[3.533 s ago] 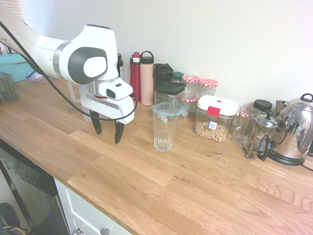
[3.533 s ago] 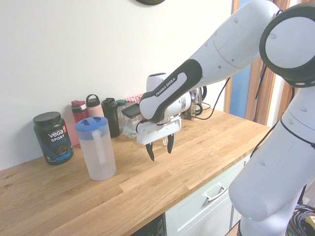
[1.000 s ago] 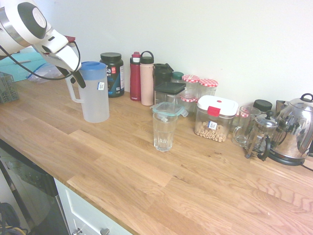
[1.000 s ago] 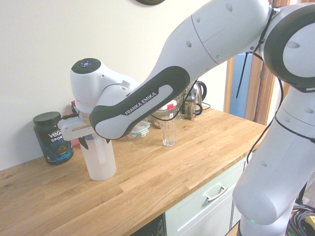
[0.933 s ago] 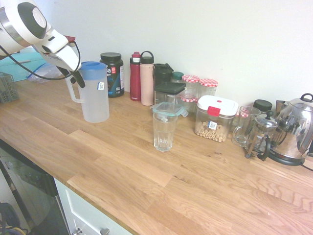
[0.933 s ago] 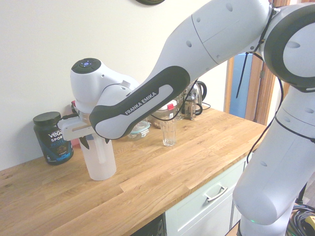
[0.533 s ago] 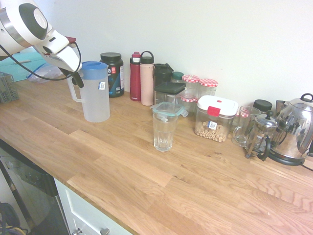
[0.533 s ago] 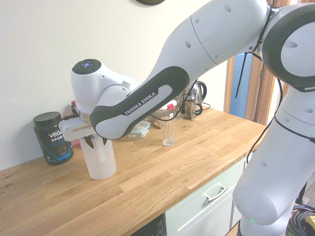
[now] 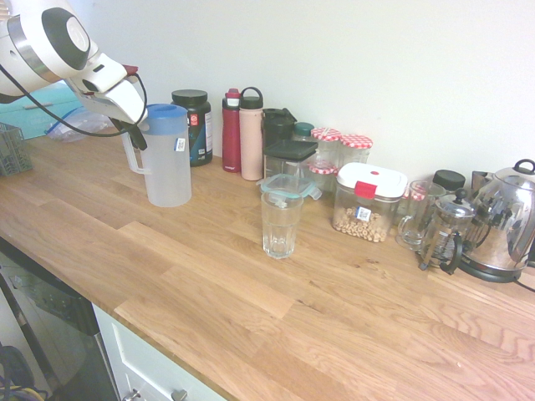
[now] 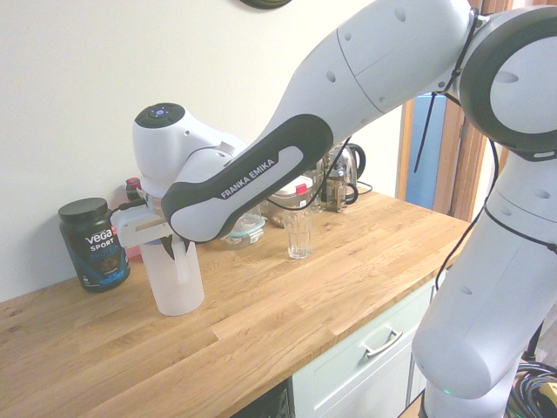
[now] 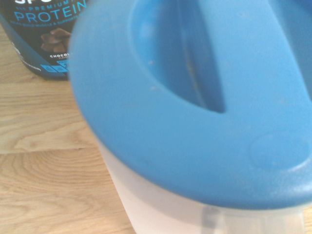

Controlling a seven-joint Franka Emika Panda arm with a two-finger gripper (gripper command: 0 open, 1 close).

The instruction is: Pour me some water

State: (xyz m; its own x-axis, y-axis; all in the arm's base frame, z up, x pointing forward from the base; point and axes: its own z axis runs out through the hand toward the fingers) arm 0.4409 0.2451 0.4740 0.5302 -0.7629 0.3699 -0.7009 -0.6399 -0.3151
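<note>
Partner: Where is the water, and how does your tool (image 10: 177, 249) stand?
Me: The water itself I cannot make out. I suppose it is inside the tall frosted plastic pitcher with blue lid (image 9: 170, 174), which is upright on the wooden tabletop (image 9: 209, 309). My tool is closed, pinching the pale upright handle (image 9: 133, 156) near its top.
Partner: Which direction matters for the next move?
Me: The clear, tall drinking glass (image 9: 280, 227) stands well apart from the pitcher, toward the shiny metal kettle (image 9: 503, 219). In the first exterior view, the handle is on the pitcher's side away from this glass. My only arm must, I think, lift the pitcher with its long axis vertical, bring it over there, and only then tilt it. If the grip is weak, the pitcher could turn around the handle.
</note>
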